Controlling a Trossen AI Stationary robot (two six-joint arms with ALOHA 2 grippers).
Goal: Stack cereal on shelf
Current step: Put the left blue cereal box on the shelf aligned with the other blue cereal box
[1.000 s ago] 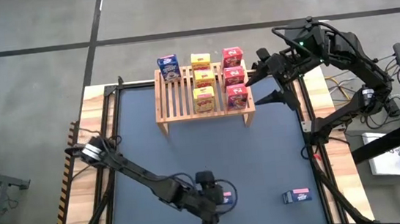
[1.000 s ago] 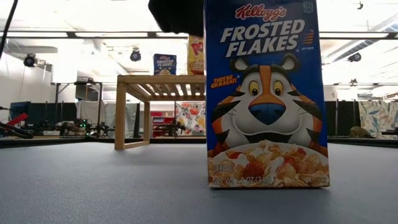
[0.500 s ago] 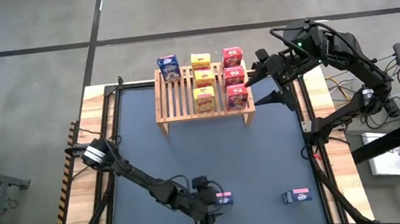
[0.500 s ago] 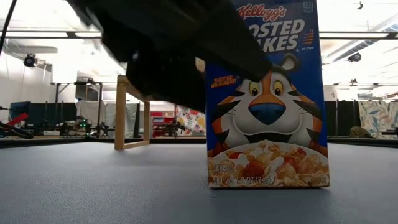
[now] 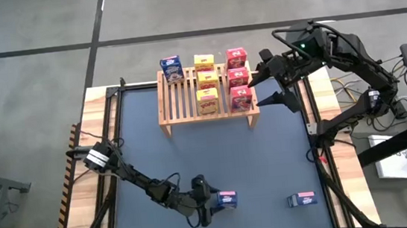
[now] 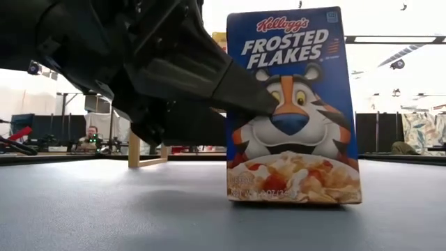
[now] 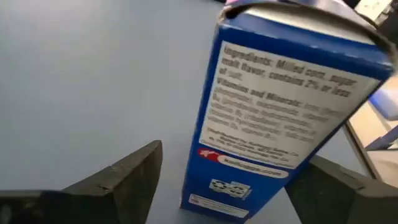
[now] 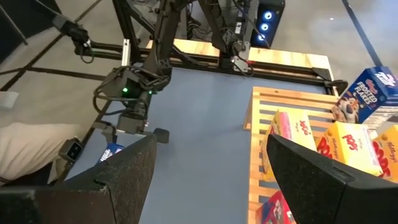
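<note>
Reaching low, left gripper [image 5: 211, 205] jaws straddling tilted blue box [image 5: 227, 199], grip unclear.

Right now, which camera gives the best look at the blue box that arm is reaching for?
The low view: the blue box fills it, printed front facing the camera. The left wrist view shows only its side panel between the left gripper jaws. From above it is a small shape. The right wrist view barely glimpses it.
</note>
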